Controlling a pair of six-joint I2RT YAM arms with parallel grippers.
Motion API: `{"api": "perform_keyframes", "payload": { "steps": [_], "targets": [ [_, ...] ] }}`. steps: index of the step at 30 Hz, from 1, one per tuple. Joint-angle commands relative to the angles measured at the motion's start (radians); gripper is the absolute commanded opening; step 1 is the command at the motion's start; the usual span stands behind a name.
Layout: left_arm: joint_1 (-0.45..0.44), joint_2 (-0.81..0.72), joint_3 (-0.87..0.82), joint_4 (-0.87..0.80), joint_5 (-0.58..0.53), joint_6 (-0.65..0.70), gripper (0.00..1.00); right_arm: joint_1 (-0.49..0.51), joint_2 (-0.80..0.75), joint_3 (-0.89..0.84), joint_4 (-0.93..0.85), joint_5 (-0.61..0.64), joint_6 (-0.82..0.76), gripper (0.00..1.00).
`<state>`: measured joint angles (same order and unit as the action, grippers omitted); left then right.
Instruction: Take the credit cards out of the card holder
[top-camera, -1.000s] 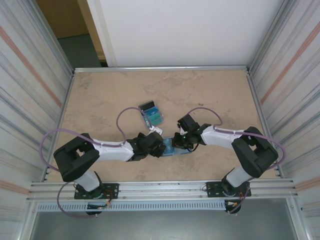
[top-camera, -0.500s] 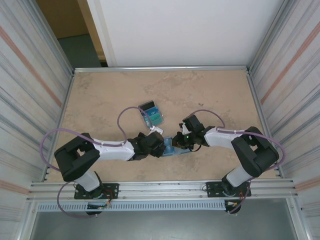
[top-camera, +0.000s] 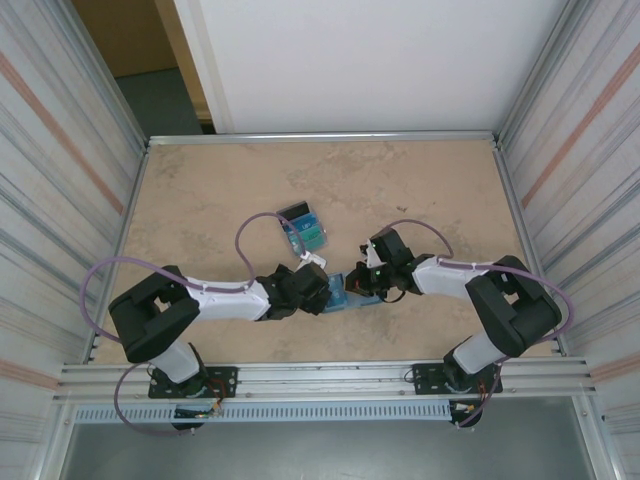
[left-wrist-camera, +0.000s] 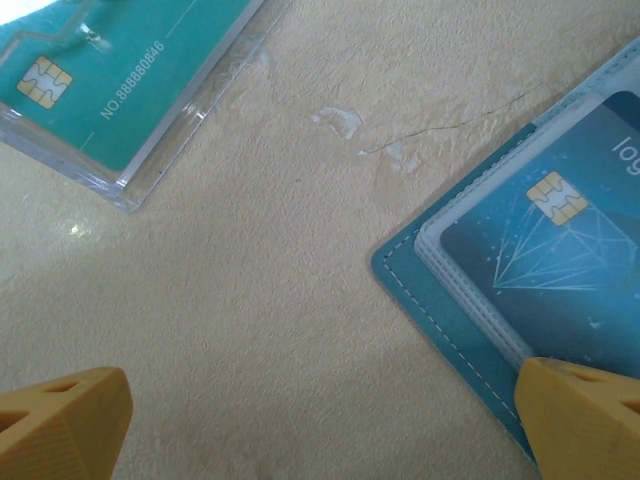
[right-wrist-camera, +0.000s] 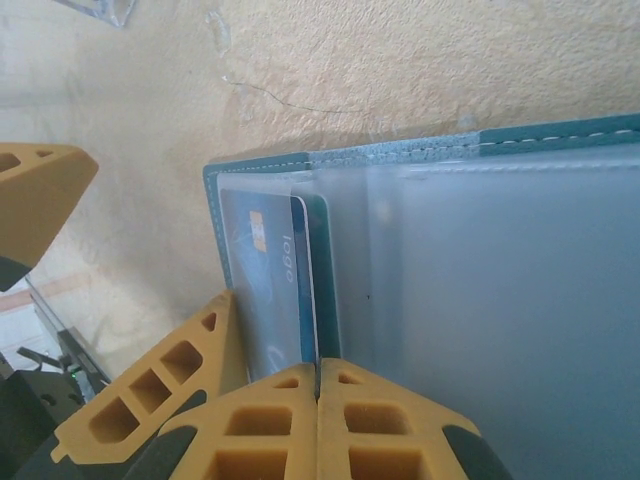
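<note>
We see the card holder (top-camera: 338, 297) lying open on the bench (top-camera: 420, 190) near its front edge, between the two arms. From above most of it is covered by the left end effector (top-camera: 312, 290) and the right end effector (top-camera: 357, 283), so only a blue sliver shows.

In the right wrist view the right end effector (right-wrist-camera: 318, 425) has its pads pressed together on the long edge of a blue credit card (right-wrist-camera: 268, 300). The edge runs straight into the seam between them, and the pads hide the card's lower end. Behind it a teal card (right-wrist-camera: 322, 270) shows only as a narrow strip. The holder's frosted pockets (right-wrist-camera: 500, 300) are too cloudy for us to tell what they contain.

The left end effector (left-wrist-camera: 320, 425) stands wide. One fingertip (left-wrist-camera: 585, 415) overlaps the card holder's (left-wrist-camera: 458, 330) stitched edge, though we cannot tell whether it presses there. The other fingertip is over bare bench (left-wrist-camera: 250, 300). Here the blue credit card (left-wrist-camera: 545, 240) is cut off by the frame, its printed word with it.

The loose credit cards (top-camera: 302, 228) lie farther back on the bench, well apart from the holder and too small to count. One teal card (left-wrist-camera: 120, 75), over clear plastic, is cropped at the left wrist view's corner.
</note>
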<state>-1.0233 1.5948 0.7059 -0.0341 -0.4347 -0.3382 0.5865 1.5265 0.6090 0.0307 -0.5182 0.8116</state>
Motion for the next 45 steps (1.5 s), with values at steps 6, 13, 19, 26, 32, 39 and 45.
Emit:
{"api": "perform_keyframes", "payload": {
  "steps": [6,13,19,26,32,39,45],
  "targets": [
    [-0.010,0.020,0.025,-0.060,-0.035,0.006,0.99,-0.030,-0.011,-0.008,-0.018,-0.006,-0.027,0.00],
    [-0.009,0.022,0.031,-0.064,-0.045,0.014,0.99,-0.039,0.018,0.013,-0.047,-0.007,-0.059,0.00],
    [-0.003,0.024,0.032,-0.062,-0.045,0.020,0.99,-0.040,0.029,0.037,-0.101,0.002,-0.101,0.00],
    [0.008,0.001,0.040,-0.038,-0.039,0.036,0.99,-0.041,0.049,0.046,-0.111,-0.013,-0.113,0.00],
    [0.008,-0.015,0.082,-0.019,-0.042,0.060,0.99,-0.040,0.059,0.044,-0.100,-0.018,-0.108,0.00],
    [0.013,0.034,0.126,0.010,-0.033,0.071,0.99,-0.039,0.055,0.038,-0.098,-0.015,-0.104,0.00],
    [0.018,0.068,0.133,-0.009,-0.033,0.071,0.99,-0.039,0.050,0.038,-0.098,-0.014,-0.100,0.00]
  ]
}}
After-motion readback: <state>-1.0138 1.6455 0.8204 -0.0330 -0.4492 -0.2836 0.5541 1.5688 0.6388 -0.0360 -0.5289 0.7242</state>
